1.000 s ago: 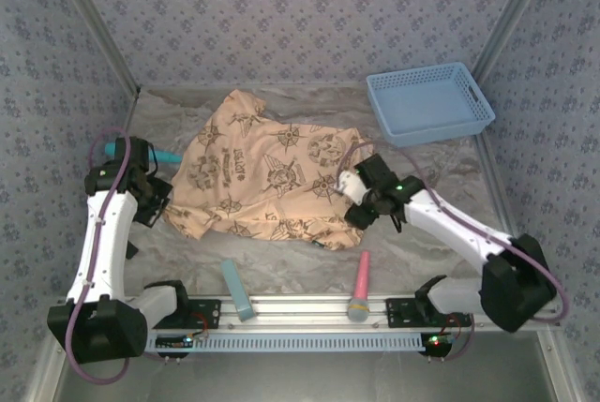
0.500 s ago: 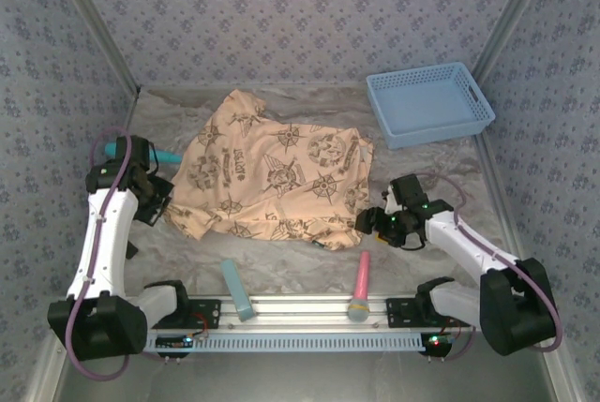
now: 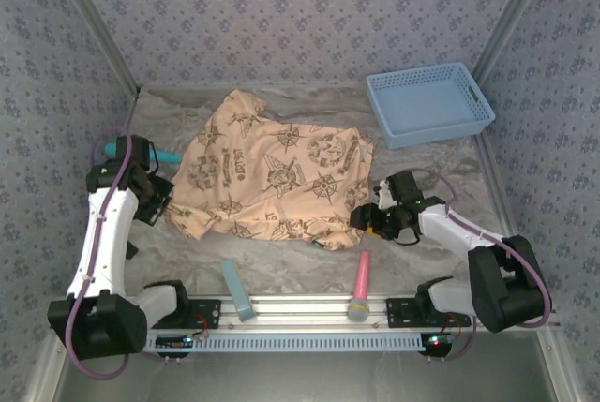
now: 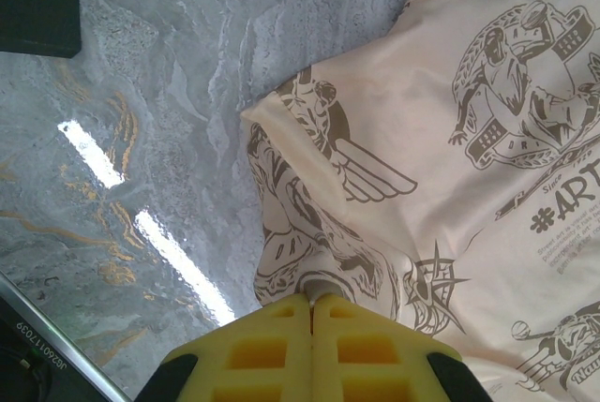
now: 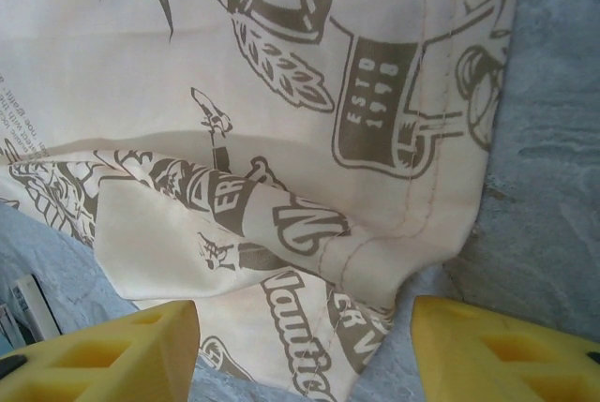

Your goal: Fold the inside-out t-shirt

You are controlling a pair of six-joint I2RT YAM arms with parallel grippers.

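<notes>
1. Left wrist view: the left gripper (image 4: 312, 297) has its yellow foam fingers (image 4: 272, 346) pressed together, pinching a gathered edge of the peach-tan cloth t-shirt with brown prints (image 4: 450, 186). The cloth puckers toward the tips.
2. In the right wrist view the right gripper (image 5: 300, 313) stands open, one yellow finger (image 5: 103, 346) on each side. A folded hem corner of the t-shirt (image 5: 281, 93) lies between them, ungripped.
3. In the top external view the t-shirt (image 3: 272, 177) lies spread and rumpled on the grey marbled table (image 3: 422, 168). The left gripper (image 3: 161, 203) is at its near left corner and the right gripper (image 3: 366, 219) at its near right corner.
4. Counted: one t-shirt and two arms. One light blue perforated plastic basket (image 3: 431, 102) sits just beyond the t-shirt's far right. There are three slim sticks: a pink one (image 3: 362, 275) and a pale blue one (image 3: 236, 290) nearer than the t-shirt, and a teal one (image 3: 164, 155) at its left.
5. The left arm (image 3: 103, 233) runs up the t-shirt's left side, wrist bent inward. The right arm (image 3: 459, 233) lies low, elbow out right, forearm pointing at the t-shirt.
</notes>
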